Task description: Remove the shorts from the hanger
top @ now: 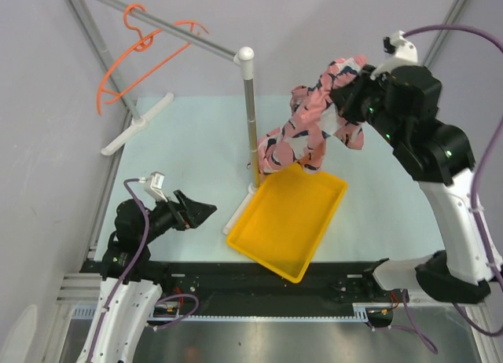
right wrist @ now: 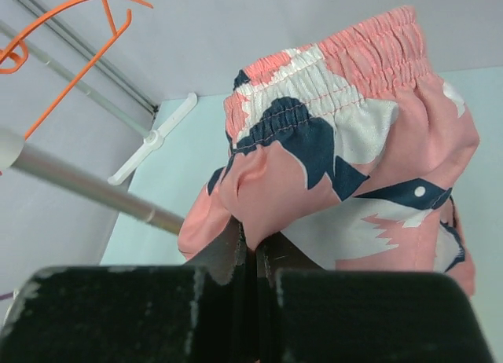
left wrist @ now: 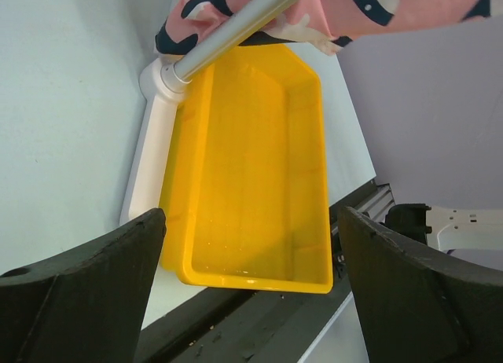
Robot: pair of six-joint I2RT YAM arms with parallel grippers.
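Bench [top: 196, 143]: pale mint-green top, closed in by lilac-grey walls [top: 314, 25] from 9 o'clock round to 12 o'clock.
Left pincer [top: 206, 214]: low at 8 o'clock in the top view, a hand's length above the bench and pointing toward 3 o'clock. Its black fingers are spread wide with nothing between them.
Yellow tray [top: 287, 221]: shallow rectangular plastic bin just toward 6 o'clock of centre, set askew. One corner points to 6 o'clock and the opposite one to 1 o'clock. Its 9 o'clock side lies along a white foot bar [left wrist: 149, 151].
Upright post [top: 250, 111]: grey metal tube with a white cap, rising from the white foot bar at centre, at 11 o'clock of the yellow tray.
Right pincer [right wrist: 253, 249]: raised at 2 o'clock, fingers pressed together on a fold of printed fabric just below an elastic waistband.
Shorts [top: 310, 127]: salmon-pink with navy and white bird shapes, bunched and dangling in the air from the right pincer at 1 o'clock. The lower end droops toward 7 o'clock over the tray's far corner, just beside the upright post. Whether it touches the post cannot be told.
Rail [top: 157, 25]: grey bar running from the post's cap toward 11 o'clock.
Hanger [top: 119, 62]: thin orange frame with a curled hook, hung over the rail at 11 o'clock, well apart from the shorts, which are off it.
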